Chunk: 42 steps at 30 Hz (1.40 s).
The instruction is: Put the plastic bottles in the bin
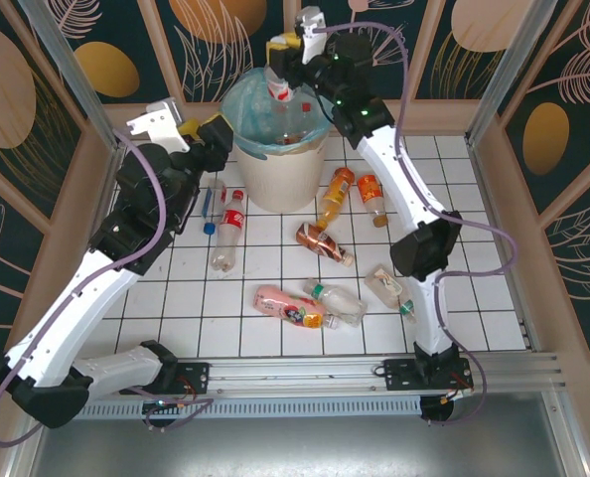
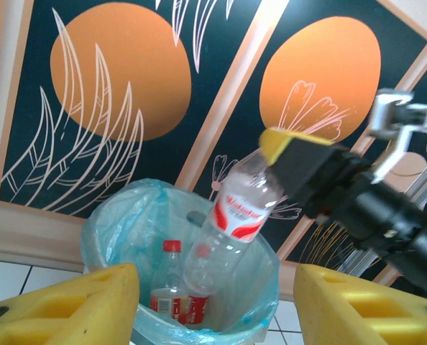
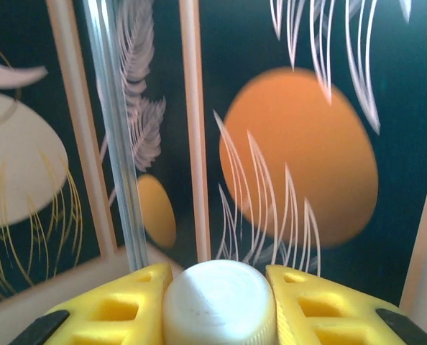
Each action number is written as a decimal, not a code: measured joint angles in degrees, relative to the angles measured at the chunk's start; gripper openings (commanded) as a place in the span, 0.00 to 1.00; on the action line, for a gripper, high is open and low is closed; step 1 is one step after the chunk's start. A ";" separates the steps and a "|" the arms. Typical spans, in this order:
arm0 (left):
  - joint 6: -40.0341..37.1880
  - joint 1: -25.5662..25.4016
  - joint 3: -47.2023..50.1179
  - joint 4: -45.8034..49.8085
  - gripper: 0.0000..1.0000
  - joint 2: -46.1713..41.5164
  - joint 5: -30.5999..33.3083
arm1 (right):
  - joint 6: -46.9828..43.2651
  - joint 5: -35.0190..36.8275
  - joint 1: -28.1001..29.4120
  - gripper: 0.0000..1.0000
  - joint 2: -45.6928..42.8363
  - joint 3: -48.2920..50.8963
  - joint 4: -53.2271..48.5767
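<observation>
Tiled table (image 1: 454, 298), bin (image 1: 275, 189) at 12 o'clock. R gripper (image 1: 283, 50) clamped on cap (image 3: 218, 302) of bottle (image 1: 278, 91), hanging over bin mouth: drop step. Next: part jaws, let fall. L gripper (image 1: 214, 129) apart, empty, at bin's 9 o'clock. Loose bottles (image 1: 325, 238) centre to 3 o'clock, still to do.

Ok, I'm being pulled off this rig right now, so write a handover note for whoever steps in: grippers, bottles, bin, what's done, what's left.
Right gripper: shut on the white cap of a clear plastic bottle with a red-and-white label, held over the round off-white plastic bin with a teal liner; not yet released.
Left gripper: open, empty, beside the bin.
Done: at least one red-capped bottle stands inside the bin.
Left: drop the held bottle, then collect about eight bottles lying on the white tiled table.
</observation>
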State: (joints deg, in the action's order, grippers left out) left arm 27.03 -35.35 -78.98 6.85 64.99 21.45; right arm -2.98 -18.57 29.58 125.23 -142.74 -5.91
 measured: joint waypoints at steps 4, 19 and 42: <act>0.00 0.00 0.35 -0.24 0.60 1.29 -0.59 | -0.66 0.74 -0.13 0.20 2.86 0.00 -4.57; 0.07 0.00 3.08 -0.24 0.61 2.91 -2.12 | -5.07 7.15 -0.11 0.46 5.55 2.62 -11.91; 0.20 0.00 3.67 -0.59 0.62 2.84 -1.90 | -3.74 5.07 -0.35 0.20 6.16 3.63 -9.81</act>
State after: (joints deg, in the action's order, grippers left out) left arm 27.22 -35.35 -75.31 6.26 67.83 19.55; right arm -6.72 -13.50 29.23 131.39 -139.11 -15.73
